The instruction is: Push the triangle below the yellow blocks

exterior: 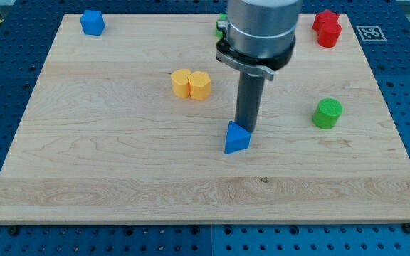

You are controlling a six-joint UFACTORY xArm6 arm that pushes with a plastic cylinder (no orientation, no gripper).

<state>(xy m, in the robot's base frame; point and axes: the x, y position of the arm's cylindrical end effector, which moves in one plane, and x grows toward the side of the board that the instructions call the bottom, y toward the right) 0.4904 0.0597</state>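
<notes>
A blue triangle block [236, 138] lies near the middle of the wooden board [119, 178]. Two yellow blocks stand side by side up and to its left: one [181, 82] on the left and one [200, 85] touching it on the right. My tip [245, 129] is at the triangle's upper right edge, touching or nearly touching it. The rod rises from there to the arm's grey body at the view's top.
A blue block [92, 22] sits at the top left corner. Two red blocks [327, 28] sit at the top right. A green cylinder [327, 114] stands at the right. A green block [221, 27] peeks out behind the arm.
</notes>
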